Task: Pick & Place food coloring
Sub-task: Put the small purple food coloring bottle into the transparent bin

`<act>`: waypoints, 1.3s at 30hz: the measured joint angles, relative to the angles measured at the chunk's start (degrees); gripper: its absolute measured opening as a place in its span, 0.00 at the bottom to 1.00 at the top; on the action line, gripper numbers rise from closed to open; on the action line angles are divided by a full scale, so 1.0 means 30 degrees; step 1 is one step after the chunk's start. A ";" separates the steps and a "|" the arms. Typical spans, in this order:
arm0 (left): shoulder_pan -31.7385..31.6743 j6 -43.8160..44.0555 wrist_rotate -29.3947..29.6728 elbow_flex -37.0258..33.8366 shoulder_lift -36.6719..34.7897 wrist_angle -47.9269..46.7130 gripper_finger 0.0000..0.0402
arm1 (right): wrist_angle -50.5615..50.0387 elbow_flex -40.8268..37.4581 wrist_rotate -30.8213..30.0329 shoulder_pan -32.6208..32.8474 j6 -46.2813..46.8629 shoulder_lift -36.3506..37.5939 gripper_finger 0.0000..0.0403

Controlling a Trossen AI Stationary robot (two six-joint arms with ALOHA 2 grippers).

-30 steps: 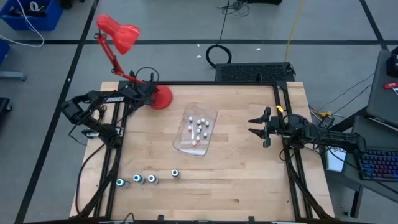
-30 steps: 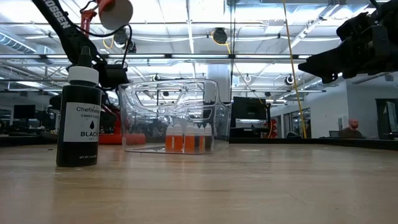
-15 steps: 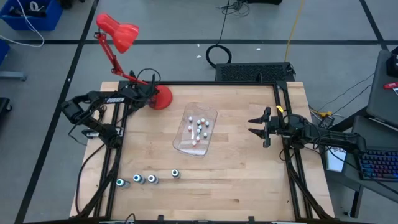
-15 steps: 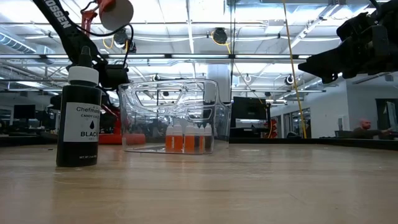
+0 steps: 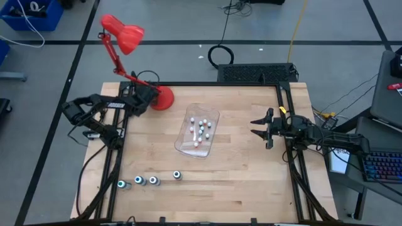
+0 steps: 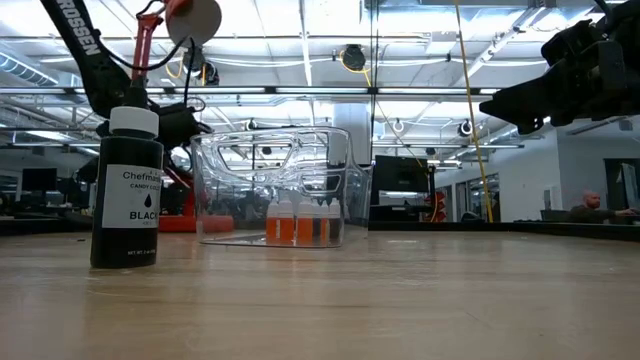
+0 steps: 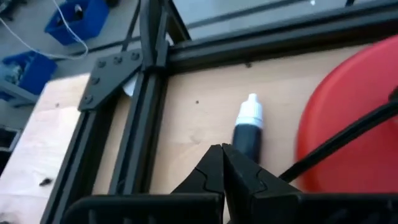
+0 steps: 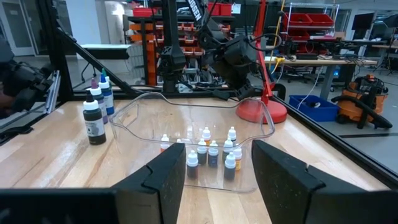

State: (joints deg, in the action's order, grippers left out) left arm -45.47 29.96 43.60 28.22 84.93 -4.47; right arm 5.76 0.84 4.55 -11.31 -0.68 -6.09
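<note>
L gripper (image 7: 222, 163) has just snapped shut, fingers pressed tip to tip w/ nothing between them; a small dark bottle (image 7: 248, 130) w/ white cap lies just ahead of the tips, beside the red lamp base (image 7: 348, 118), so the close looks like a miss and that bottle is not yet picked; lamp head (image 5: 125, 34) has shifted a little since a sec ago, prob nudged by the L arm; R gripper (image 5: 259, 128) waits half open, well off to the tub's side, unchanged; clear tub (image 5: 197, 131) holds the tiny bottles (image 8: 208, 151); four larger bottles (image 5: 147, 181) stand in a row well away from both grippers, nearer the table's front edge; reopen and re-aim likely needed
</note>
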 joint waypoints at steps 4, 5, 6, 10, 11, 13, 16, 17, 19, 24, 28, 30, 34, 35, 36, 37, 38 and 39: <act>0.0182 -0.0343 0.0690 -0.0591 0.0007 0.1318 0.00 | 0.0000 0.0000 -0.0004 0.0000 0.0004 0.0000 0.43; 0.0224 -0.0331 0.0790 -0.0689 0.0007 0.1630 0.00 | 0.0000 0.0000 0.0002 0.0000 0.0003 0.0001 0.43; 0.0292 -0.0310 0.0887 -0.0783 0.0007 0.1893 0.00 | -0.0002 0.0000 -0.0004 0.0000 -0.0001 0.0006 0.43; 0.0334 -0.0364 0.0485 -0.0900 0.0015 0.2092 0.00 | 0.0000 0.0000 0.0003 0.0000 -0.0003 0.0001 0.43; 0.0341 -0.0401 0.0372 -0.0900 0.0015 0.1987 0.00 | 0.0000 0.0000 -0.0004 0.0000 0.0003 0.0007 0.43; 0.0455 -0.0565 0.0053 -0.0900 0.0015 0.1754 0.00 | 0.0000 0.0000 -0.0004 0.0001 -0.0003 0.0007 0.43; 0.0581 -0.0972 -0.0557 -0.0891 0.0015 0.1072 0.00 | 0.0000 0.0000 0.0000 0.0000 -0.0003 0.0007 0.43; 0.0614 -0.1031 -0.0769 -0.0848 0.0015 0.0768 0.00 | -0.0003 0.0000 -0.0004 0.0000 -0.0003 0.0007 0.43; 0.0679 -0.1104 -0.1202 -0.0678 0.0015 0.0256 0.00 | 0.0000 0.0000 -0.0004 0.0000 0.0004 0.0007 0.44; 0.0755 -0.1507 -0.2912 -0.0405 0.0015 -0.0455 0.00 | -0.0002 0.0000 0.0001 0.0000 0.0003 0.0006 0.43; 0.1230 -0.1740 -0.4107 -0.0383 -0.0115 -0.0965 0.00 | -0.0006 -0.0001 -0.0004 0.0000 -0.0002 0.0000 0.42; 0.1281 -0.1810 -0.5470 -0.0383 -0.0545 -0.1338 0.00 | 0.0000 0.0000 0.0003 0.0000 0.0004 0.0007 0.43; 0.1202 -0.1864 -1.0648 -0.0317 -0.1146 -0.0678 0.00 | 0.0000 -0.0007 -0.0002 0.0000 0.0002 0.0007 0.43; 0.1389 -0.1844 -1.1229 -0.0317 -0.1150 -0.0389 0.00 | -0.0007 -0.0007 0.0000 0.0000 -0.0003 0.0007 0.43; 0.1454 -0.1865 -1.1704 -0.0318 -0.1144 -0.0109 0.00 | -0.0005 -0.0007 -0.0004 0.0000 -0.0001 0.0007 0.43; 0.1491 -0.2007 -1.2091 -0.0338 -0.1150 0.0156 0.00 | -0.0007 -0.0005 0.0000 0.0000 0.0003 0.0007 0.43; 0.1520 -0.2137 -1.2433 -0.0352 -0.1179 0.0512 0.00 | -0.0022 -0.0003 -0.0004 0.0000 0.0004 0.0004 0.43; 0.1562 -0.2129 -1.2790 -0.0363 -0.1188 0.0917 0.00 | -0.0022 -0.0007 -0.0004 0.0000 -0.0003 0.0000 0.43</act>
State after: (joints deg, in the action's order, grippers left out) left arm -40.78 23.57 5.23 27.13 81.36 -1.72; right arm 5.69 0.82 4.54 -11.31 -0.69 -6.09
